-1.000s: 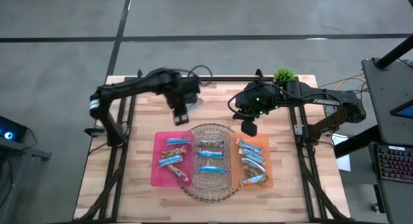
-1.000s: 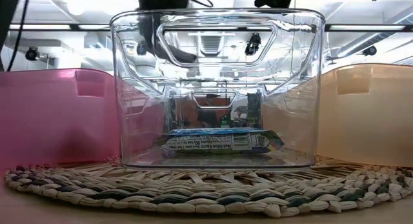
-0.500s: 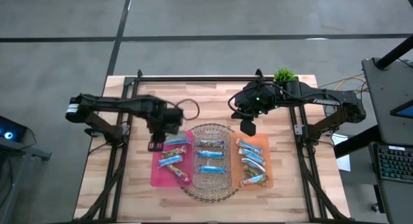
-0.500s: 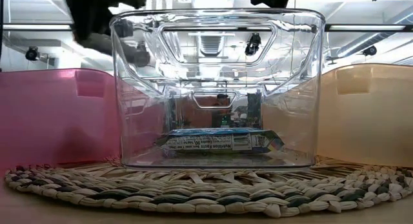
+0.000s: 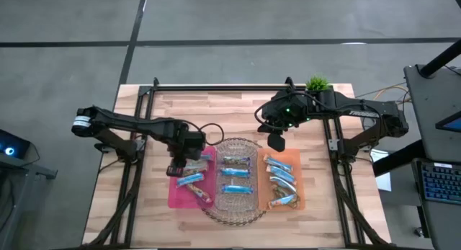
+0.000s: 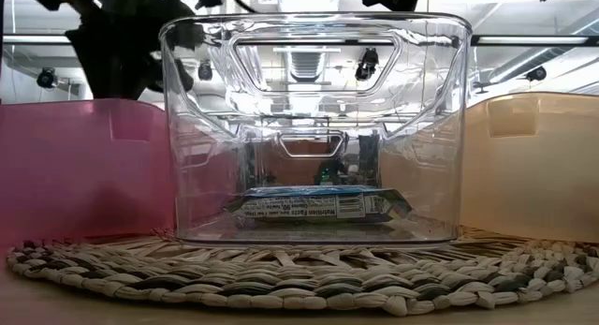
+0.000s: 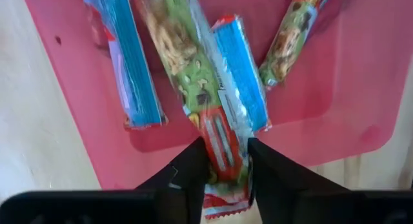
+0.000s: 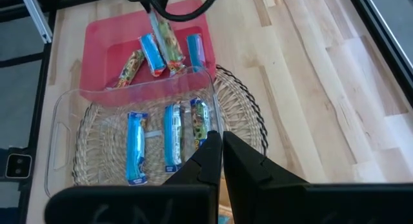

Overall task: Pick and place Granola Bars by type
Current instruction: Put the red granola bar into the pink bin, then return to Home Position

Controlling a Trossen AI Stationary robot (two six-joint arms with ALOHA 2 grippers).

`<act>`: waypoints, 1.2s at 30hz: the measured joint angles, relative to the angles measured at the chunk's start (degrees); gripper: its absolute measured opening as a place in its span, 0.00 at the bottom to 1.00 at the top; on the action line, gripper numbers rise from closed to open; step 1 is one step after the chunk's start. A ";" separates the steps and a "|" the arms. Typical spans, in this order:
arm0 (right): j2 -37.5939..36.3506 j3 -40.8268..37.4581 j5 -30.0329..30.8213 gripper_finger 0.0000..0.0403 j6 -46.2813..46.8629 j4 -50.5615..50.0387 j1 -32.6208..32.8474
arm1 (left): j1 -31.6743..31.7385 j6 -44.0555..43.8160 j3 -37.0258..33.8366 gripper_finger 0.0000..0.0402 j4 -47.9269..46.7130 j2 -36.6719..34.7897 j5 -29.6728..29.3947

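Note:
My left gripper [image 5: 175, 168] is over the far left part of the pink tray [image 5: 176, 198], shut on a green, tan and red granola bar [image 7: 187, 69]. It also shows in the right wrist view [image 8: 153, 6], with the bar [image 8: 166, 43] slanting down from it. Two blue bars [image 7: 129, 62] [image 7: 239, 82] and another green-brown bar [image 7: 290, 37] lie flat in the pink tray. My right gripper [image 5: 276, 142] is shut and empty above the far right rim of the clear bin [image 5: 235, 145]. My left gripper pinches the bar's red end [image 7: 222, 140] between its two fingers, which lie across the bar's width. The fingers come from above, slanting down. The bar runs on from the fingers down into the tray, partly over a blue bar; whether its far end rests there I cannot tell.
The clear bin stands on a round woven mat [image 5: 216, 210] in the middle and holds two mostly blue bars [image 8: 171, 133] [image 6: 318, 205] and one green-brown bar. An orange tray [image 5: 292, 160] on the right holds several bars. A small green plant [image 5: 317, 83] stands at the far right.
My left gripper has swung from behind the clear bin toward the table's left and near edges, to the pink tray's far left part, and has come down lower.

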 joint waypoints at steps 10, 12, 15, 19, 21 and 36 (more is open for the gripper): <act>0.00 0.00 0.00 0.02 1.06 -0.02 0.02 | 0.02 0.79 -2.10 0.42 0.26 0.28 -2.58; 0.00 0.00 0.00 0.02 1.06 -0.02 0.02 | 0.06 0.79 -2.08 0.43 0.26 0.28 -2.94; 0.00 0.00 0.00 0.02 1.06 -0.02 0.02 | 0.07 0.80 -1.97 0.43 0.30 0.28 -3.43; 0.00 0.00 0.00 0.02 1.04 -0.02 0.02 | 0.05 0.87 -2.03 0.43 0.26 0.28 -3.56; 0.00 0.00 0.00 0.02 1.04 -0.04 0.02 | 0.04 0.87 -2.10 0.43 0.12 0.28 -3.57; 0.00 0.00 0.00 0.02 0.81 -0.09 0.02 | 0.02 1.02 0.78 0.22 -0.25 0.28 -3.40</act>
